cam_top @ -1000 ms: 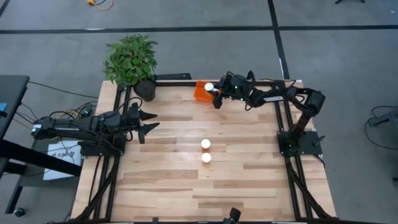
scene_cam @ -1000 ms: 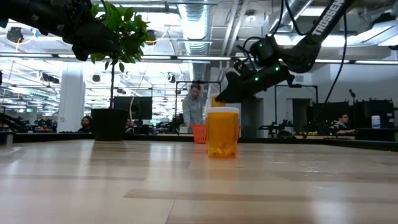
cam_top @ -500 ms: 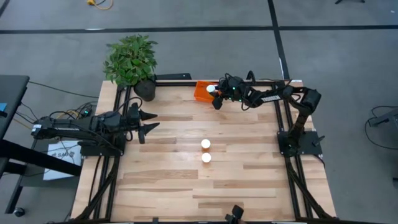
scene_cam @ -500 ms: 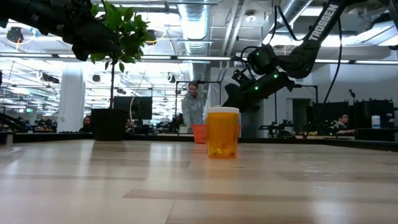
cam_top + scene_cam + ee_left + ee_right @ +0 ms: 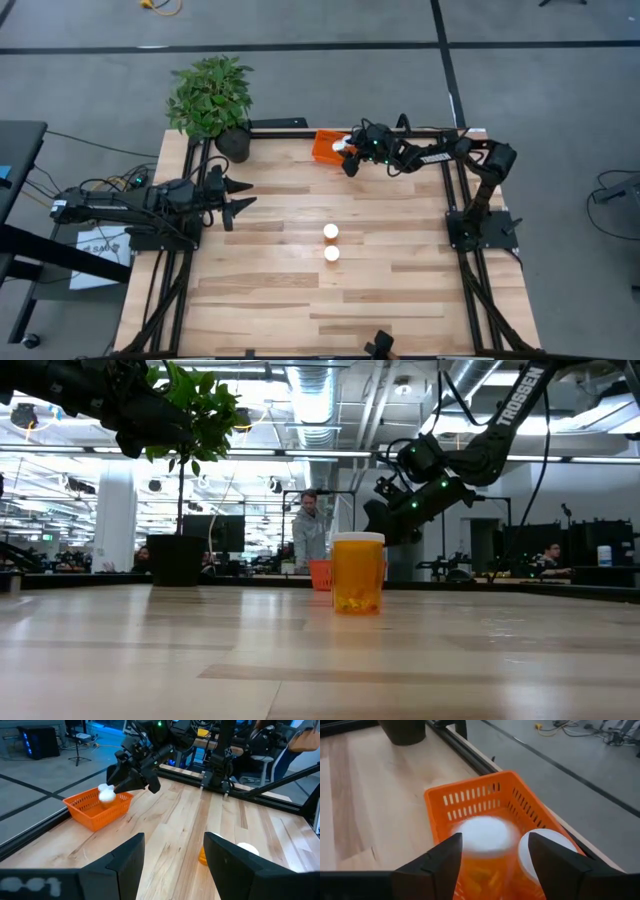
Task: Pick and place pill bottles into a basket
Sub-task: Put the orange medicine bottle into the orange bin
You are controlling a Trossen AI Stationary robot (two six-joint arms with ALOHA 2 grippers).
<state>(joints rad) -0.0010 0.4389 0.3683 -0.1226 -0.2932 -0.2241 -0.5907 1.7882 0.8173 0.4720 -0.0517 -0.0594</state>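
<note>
The orange basket [image 5: 322,147] stands at the table's far edge and also shows in the left wrist view [image 5: 95,810]. My right gripper [image 5: 347,155] hangs open just above it. A white-capped orange pill bottle [image 5: 482,840] shows blurred between and just below its fingers, over the basket [image 5: 470,795]. The left wrist view shows this bottle as a white blur [image 5: 106,795] under the fingertips. Another white-capped bottle [image 5: 545,852] lies in the basket. Two bottles [image 5: 331,232] [image 5: 332,253] stand upright on their bases mid-table. My left gripper [image 5: 243,195] waits open at the left.
A potted plant [image 5: 210,95] in a black pot stands at the far left corner, left of the basket. Black frame rails run along the table's left, right and far edges. People stand in the room beyond the table in the low view [image 5: 310,530].
My right gripper has tipped down and drawn a little toward the table's right, staying over the basket. The bottle that sat between its fingers now shows blurred just below them, dropping toward the basket. The two mid-table bottles have kept still.
</note>
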